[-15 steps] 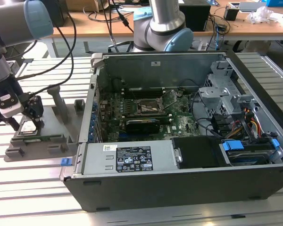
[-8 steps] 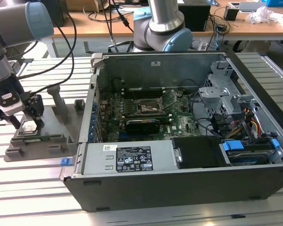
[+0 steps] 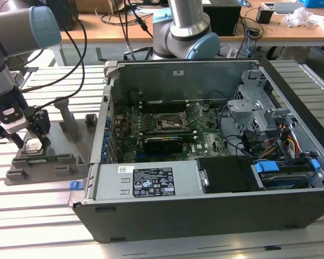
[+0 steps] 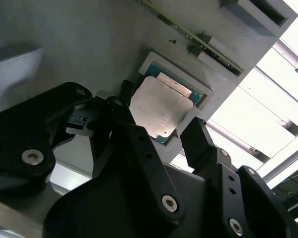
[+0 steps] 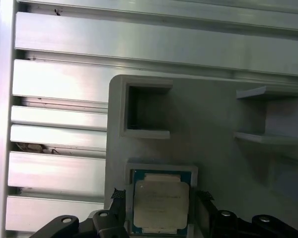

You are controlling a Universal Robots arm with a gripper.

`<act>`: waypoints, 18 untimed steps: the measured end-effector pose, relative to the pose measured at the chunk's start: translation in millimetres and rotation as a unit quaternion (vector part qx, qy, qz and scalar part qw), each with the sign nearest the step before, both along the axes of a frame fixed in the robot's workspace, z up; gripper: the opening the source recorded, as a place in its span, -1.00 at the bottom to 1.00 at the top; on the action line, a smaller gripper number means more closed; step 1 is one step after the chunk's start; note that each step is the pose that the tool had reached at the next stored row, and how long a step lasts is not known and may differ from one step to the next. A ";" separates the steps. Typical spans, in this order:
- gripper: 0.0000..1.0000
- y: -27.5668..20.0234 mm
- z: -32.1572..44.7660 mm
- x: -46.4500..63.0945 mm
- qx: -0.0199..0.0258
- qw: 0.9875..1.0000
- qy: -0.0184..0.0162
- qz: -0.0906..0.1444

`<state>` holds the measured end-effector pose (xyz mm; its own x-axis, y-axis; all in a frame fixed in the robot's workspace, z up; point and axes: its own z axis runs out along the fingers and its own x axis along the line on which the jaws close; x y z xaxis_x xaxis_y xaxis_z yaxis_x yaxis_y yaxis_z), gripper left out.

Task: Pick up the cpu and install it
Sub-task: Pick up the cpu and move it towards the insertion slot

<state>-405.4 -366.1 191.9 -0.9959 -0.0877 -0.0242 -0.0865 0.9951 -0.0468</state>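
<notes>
Toward the exterior view's left edge of the grey plastic tray [image 3: 70,159], the small flat square silver-topped cpu [image 5: 160,203] is lying in a shallow recess. The black end effector [image 5: 160,196] is hovering just above it, released, its fingers [image 4: 125,101] standing apart on either side of the chip.

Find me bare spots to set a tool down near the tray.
Free: slatted table at the exterior view's lower left, bordered by grey tray and case; slats past the case at that view's right. Crowded: cpu pocket with open hand straddling it; case interior.
</notes>
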 end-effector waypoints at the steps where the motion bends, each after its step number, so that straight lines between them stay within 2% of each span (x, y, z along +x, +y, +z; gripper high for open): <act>1: 0.33 0.0 -0.8 -0.2 0.000 1.000 0.000 0.000; 10: 0.33 0.1 -3.8 -0.3 0.000 1.000 0.000 0.000; 11: 0.29 0.1 -3.8 -0.3 0.000 1.000 0.000 0.000; 13: 0.09 0.1 -3.8 -0.3 0.000 1.000 0.000 0.000; 18: 0.09 0.1 -3.9 -0.3 0.000 1.000 0.000 0.000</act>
<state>-405.7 -366.0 188.0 -0.9959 -0.0876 -0.0240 -0.0864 0.9952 -0.0469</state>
